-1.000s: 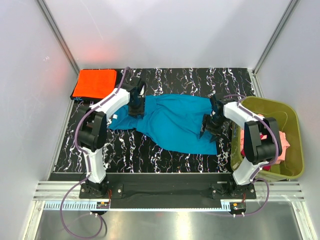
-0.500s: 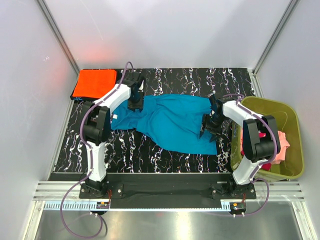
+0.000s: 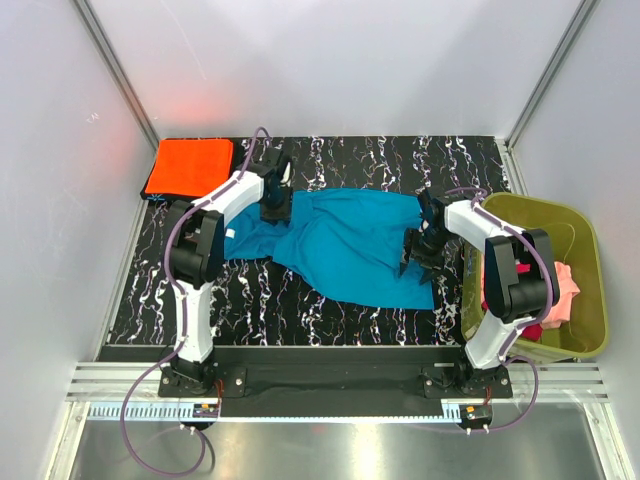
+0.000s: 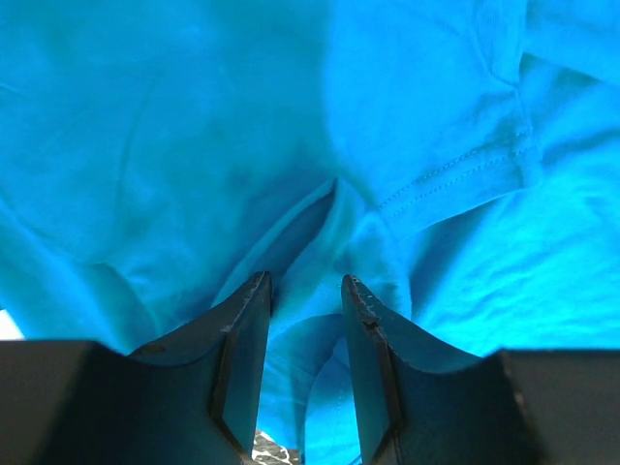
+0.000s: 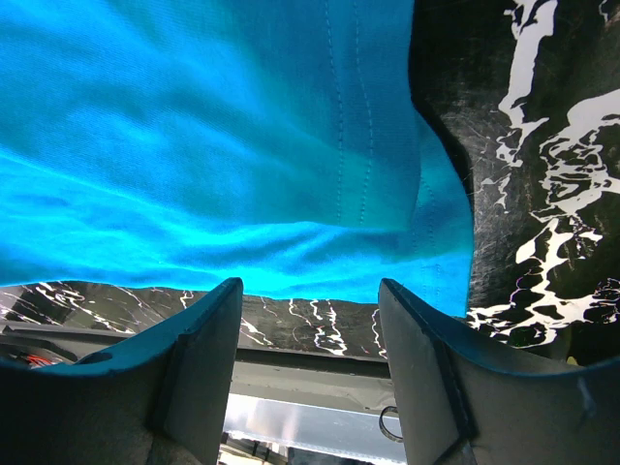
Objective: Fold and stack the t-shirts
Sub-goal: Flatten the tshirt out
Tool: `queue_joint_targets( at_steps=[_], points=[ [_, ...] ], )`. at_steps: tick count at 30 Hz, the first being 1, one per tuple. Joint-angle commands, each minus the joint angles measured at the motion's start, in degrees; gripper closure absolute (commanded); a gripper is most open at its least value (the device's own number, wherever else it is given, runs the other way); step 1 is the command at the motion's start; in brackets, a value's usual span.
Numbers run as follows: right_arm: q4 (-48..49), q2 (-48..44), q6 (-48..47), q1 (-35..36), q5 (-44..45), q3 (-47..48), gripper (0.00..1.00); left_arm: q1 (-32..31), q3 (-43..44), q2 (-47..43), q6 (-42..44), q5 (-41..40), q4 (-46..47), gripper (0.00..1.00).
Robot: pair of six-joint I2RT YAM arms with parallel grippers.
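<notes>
Teal t-shirt (image 3: 350, 245) lies spread and rumpled across mid worktop (image 3: 380, 160). L fingers (image 4: 250, 320) at its far-left part, partly open at a raised fold of the cloth. R fingers (image 5: 215, 320) at the shirt's right hem, spread wide. Nothing held; bare worktop shows in the gap. Orange t-shirt (image 3: 190, 167) folded flat, far-left corner. Pink t-shirt (image 3: 566, 285) in olive bin (image 3: 590, 270), right of worktop.

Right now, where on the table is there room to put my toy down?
Bare table behind the teal shirt, between orange shirt and bin. Also the near strip in front of the shirt. Crowded middle: the shirt, left claw and right claw.
</notes>
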Motion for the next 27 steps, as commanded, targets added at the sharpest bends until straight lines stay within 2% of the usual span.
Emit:
queue_joint_targets(
  at_steps=[1,5,8,15,16,17,23,27],
  points=[
    [-0.51,-0.1,-0.86,-0.17,-1.35,1.46,0.35,-0.31,-1.28,-2.91,0.02,3.31,3.38,0.6],
    [-0.33,-0.36,-0.77,-0.17,-1.35,1.19,0.35,-0.58,-0.85,-2.12,-0.33,3.93,2.94,0.62],
    [-0.33,-0.89,-0.77,-0.17,-1.26,0.75,0.35,-0.58,-1.02,-1.5,-1.03,3.23,2.59,0.68],
    [-0.6,-1.41,-0.33,-0.17,-0.82,-0.04,0.35,-0.58,-0.49,-1.59,-1.74,-0.73,2.07,0.89],
    [-0.86,-1.76,-0.16,-0.17,-0.56,-0.21,0.35,-0.58,-0.23,-1.68,-1.82,-2.21,1.72,0.97],
    [-0.95,-1.77,0.02,-0.17,-0.38,-0.39,0.35,-0.58,0.29,-1.68,-2.0,-3.01,1.28,1.0],
    [-2.17,-3.52,2.04,-0.17,2.6,-2.58,0.36,-0.49,-1.37,-6.85,-2.0,-8.72,-2.41,1.0],
    [-2.36,-6.77,3.88,-0.17,4.88,-4.86,0.43,-0.4,-4.17,-11.07,-3.05,-9.17,-5.49,1.0]
  ],
)
